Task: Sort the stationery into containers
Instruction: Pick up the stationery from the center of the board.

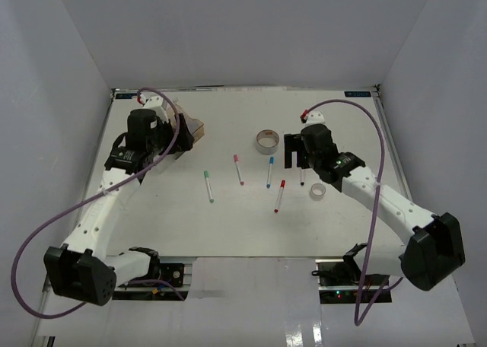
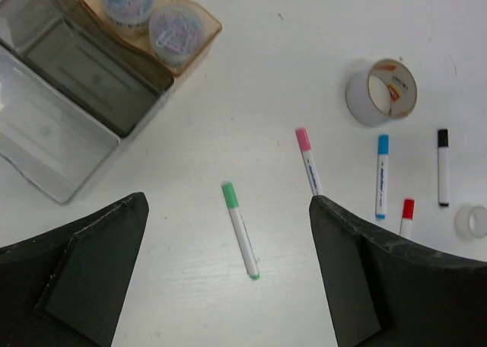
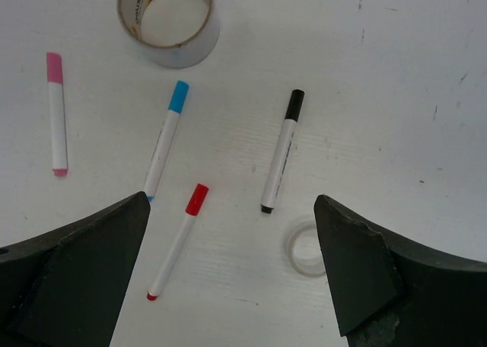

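Five slim white markers lie in a row mid-table: green [image 2: 240, 229], pink [image 2: 307, 160], blue [image 3: 166, 138], red [image 3: 177, 240] and black [image 3: 280, 151]. The silvery tape ring [image 3: 169, 20] stands behind them. The small clear tape roll [image 3: 306, 248] lies by the black marker. Two round tubs [image 2: 176, 31] sit in the amber box [image 2: 91, 69], which is joined to a clear box [image 2: 42, 138]. My left gripper [image 2: 228, 202] is open and empty beside the boxes. My right gripper [image 3: 232, 201] is open and empty above the red and black markers.
In the top view the joined boxes [image 1: 195, 128] stand at the back left beside my left gripper [image 1: 181, 132], and my right gripper [image 1: 294, 158] hovers right of the tape ring [image 1: 266, 139]. White walls enclose the table on three sides.
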`<control>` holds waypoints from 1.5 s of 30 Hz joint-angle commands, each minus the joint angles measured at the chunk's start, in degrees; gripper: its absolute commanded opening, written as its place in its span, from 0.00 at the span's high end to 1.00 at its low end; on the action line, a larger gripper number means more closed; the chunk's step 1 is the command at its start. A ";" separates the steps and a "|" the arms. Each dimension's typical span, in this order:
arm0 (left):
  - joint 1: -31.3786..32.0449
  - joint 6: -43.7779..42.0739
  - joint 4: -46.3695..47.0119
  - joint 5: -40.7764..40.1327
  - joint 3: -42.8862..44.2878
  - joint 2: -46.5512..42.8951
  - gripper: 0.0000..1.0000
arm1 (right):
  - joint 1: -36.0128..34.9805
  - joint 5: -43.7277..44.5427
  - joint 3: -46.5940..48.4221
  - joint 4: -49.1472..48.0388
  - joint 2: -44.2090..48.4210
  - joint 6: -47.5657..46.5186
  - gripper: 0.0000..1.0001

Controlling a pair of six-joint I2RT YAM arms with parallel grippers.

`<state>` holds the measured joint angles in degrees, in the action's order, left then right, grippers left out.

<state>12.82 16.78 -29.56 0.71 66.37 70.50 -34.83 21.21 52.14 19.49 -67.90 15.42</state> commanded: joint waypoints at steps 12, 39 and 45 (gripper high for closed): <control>-0.16 3.44 -4.54 6.15 -17.32 -17.76 0.02 | 5.74 -4.51 26.78 -5.68 -32.99 0.58 0.20; -0.25 6.16 -2.34 11.42 -19.44 -16.01 0.02 | 7.06 -6.45 38.83 -5.95 -51.28 1.37 0.75; -0.16 9.50 -1.29 15.27 -18.12 -14.43 0.02 | 6.97 -10.03 34.53 -7.87 -44.54 -0.91 0.92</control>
<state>12.82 23.86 -32.36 12.47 46.33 55.79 -28.08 14.15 88.12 14.83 -119.13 15.94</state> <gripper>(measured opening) 0.979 0.105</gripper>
